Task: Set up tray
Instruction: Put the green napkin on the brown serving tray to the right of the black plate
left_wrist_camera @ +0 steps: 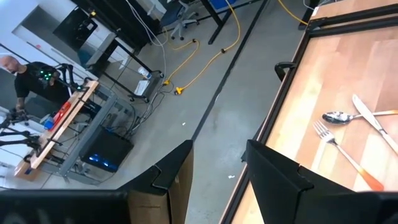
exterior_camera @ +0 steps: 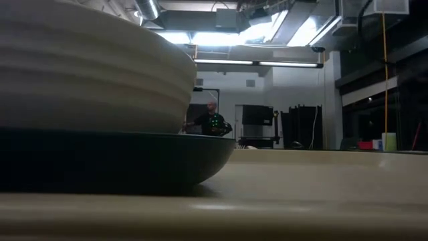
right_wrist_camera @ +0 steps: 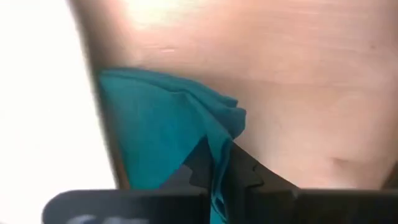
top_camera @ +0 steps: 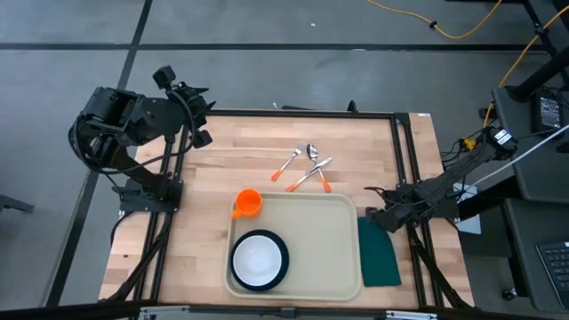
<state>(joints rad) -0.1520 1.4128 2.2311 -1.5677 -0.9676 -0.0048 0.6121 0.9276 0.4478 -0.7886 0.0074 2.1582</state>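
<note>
**Right gripper pinches the napkin beside the tray**

The tray (top_camera: 307, 213) lies at the near middle of the wooden table (top_camera: 222, 151). It carries a dark-rimmed plate with a white bowl (top_camera: 259, 260) in its near-left part. An orange cup (top_camera: 247, 204) stands at the tray's far-left corner, touching or just overlapping the rim. Just beyond the tray's far edge lie a fork (top_camera: 291, 164), a spoon (top_camera: 312, 153) and a knife (top_camera: 313, 172) in a loose group, not yet on the tray.

The right gripper (top_camera: 372, 213) is low at the far end of the dark green napkin (top_camera: 380, 260), which lies along the tray's right side. In the right wrist view its fingers are closed on a raised fold of the napkin (right_wrist_camera: 168, 124); the cloth bunches up between them. This low pinch at one edge is probably meant for lifting or dragging the napkin to a better place, perhaps onto the tray.

The left gripper (top_camera: 200, 111) waits at the far-left corner of the table, partly open and holding nothing, so it stays clear of the work.
</note>
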